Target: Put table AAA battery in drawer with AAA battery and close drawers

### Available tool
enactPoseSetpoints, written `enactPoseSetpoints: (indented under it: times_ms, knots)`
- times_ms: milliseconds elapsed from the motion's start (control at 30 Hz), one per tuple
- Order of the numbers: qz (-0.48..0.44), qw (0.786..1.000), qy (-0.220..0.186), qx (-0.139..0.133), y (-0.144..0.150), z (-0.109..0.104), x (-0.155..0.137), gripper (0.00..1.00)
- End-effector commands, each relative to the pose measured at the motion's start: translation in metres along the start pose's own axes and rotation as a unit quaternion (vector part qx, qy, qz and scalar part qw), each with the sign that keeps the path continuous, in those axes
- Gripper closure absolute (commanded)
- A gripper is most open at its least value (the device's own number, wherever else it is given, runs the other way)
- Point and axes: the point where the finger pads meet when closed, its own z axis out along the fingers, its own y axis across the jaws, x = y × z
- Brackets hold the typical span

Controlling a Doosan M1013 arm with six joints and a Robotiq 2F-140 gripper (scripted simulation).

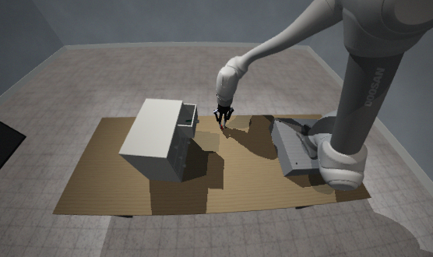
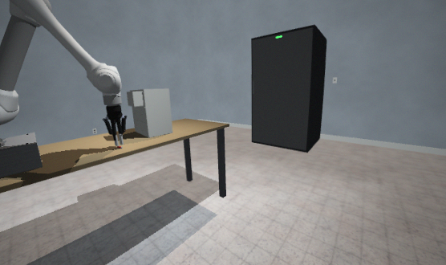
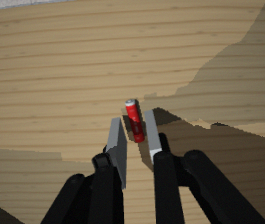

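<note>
Wood tbl [image 1: 249,196] [image 2: 200,124] [image 3: 48,65] | tiled flr [image 1: 156,235] [image 2: 321,210] | blue-grey walls [image 1: 175,17] [image 2: 200,50] | blk cabinet [image 1: 9,143] [image 2: 281,90]

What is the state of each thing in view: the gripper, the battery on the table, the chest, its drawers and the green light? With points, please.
gripper [image 1: 223,126] [image 2: 119,144] [image 3: 135,127]: narrowly open, not holding
red battery [image 1: 222,127] [image 2: 119,147] [image 3: 135,122]: lying, between the fingers
chest [image 1: 152,128] [image 2: 158,112]: upright
top drawer [image 1: 186,132] [image 2: 138,99]: pulled out
lower drawers [image 1: 179,155]: appear pushed in
green light [image 2: 278,37]: lit

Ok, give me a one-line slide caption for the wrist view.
Wrist view: a red battery lies on the wooden table, gripper fingers either side.
</note>
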Motion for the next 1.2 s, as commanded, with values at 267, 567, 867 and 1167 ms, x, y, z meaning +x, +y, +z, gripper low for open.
enactPoseSetpoints:
  times_ms: [267,567,867,1167]
  knots:
    - [0.000,1.000,0.000,0.000,0.000,0.000,0.000,0.85]
    - [0.000,1.000,0.000,0.000,0.000,0.000,0.000,0.85]
    - [0.000,1.000,0.000,0.000,0.000,0.007,0.000,0.85]
    - [0.000,1.000,0.000,0.000,0.000,0.017,0.000,0.85]
